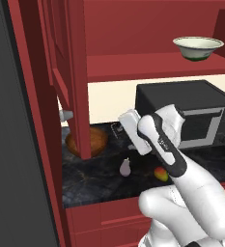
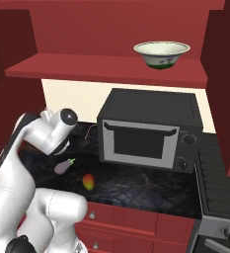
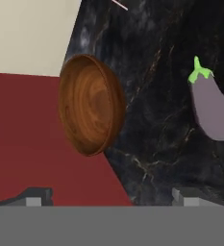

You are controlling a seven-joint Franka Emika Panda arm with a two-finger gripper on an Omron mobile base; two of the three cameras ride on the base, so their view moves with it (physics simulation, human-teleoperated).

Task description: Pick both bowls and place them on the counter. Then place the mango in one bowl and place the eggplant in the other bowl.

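The wooden bowl (image 1: 86,141) is sitting upright at the left end of the dark surface (image 1: 94,178), toward its back edge, partly hidden behind the red cabinet post (image 1: 77,77) in the left base view. In the hand view the same bowl (image 3: 90,110) is showing its grained hollow, with the tool (image 3: 111,196) hanging over it; its two dark tips are standing wide apart and nothing is lying between them.

Just right of the bowl, nearer the front edge, the eggplant (image 1: 125,168) is lying on its side. In the right base view its long axis (image 2: 64,167) is running diagonally, the green stem end pointing toward the back edge and the microwave (image 2: 147,129), the rounded end pointing toward the left front corner.

The mango (image 2: 88,181) is resting just beside the eggplant, closer to the front edge, apart from it; its long axis is running roughly front to back, the red end toward the back and the yellow-green end toward the front.

Further right, the microwave is occupying the back of the surface. Above it, the white bowl (image 2: 161,53) is standing upright on the red shelf (image 2: 106,69), toward the shelf's right end.
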